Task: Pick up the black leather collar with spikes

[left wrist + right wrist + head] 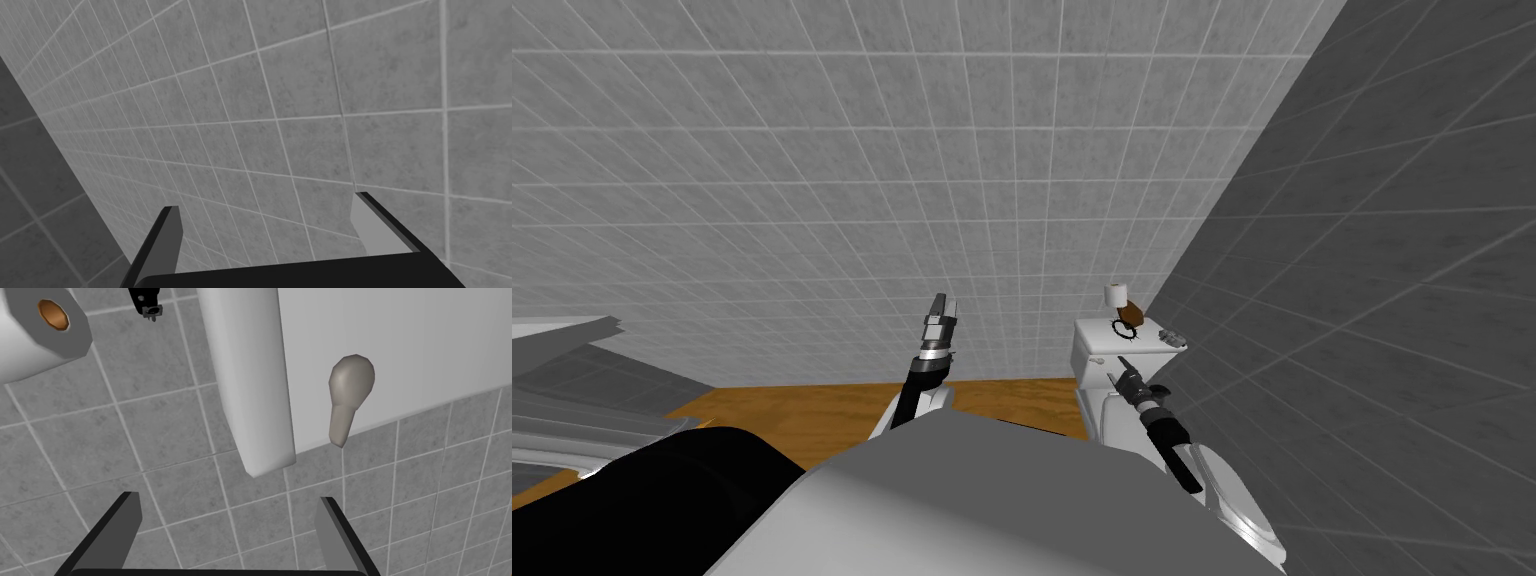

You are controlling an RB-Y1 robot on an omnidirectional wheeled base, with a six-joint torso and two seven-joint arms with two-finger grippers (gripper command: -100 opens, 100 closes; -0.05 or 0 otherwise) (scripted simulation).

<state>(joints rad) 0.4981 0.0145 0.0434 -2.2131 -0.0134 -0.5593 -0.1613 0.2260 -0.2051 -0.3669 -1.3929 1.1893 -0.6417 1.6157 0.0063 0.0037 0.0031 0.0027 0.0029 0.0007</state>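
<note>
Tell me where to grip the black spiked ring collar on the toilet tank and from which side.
Likely take the near arc of the black spiked ring collar, fingers astride the band, coming down from above. It lies flat as an open ring on the white toilet tank lid, a brown object close behind it. The open right gripper is nearest.

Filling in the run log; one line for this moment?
right claw: open, by toilet tank | collar: atop tank, ungrasped | left claw: open, raised
</note>
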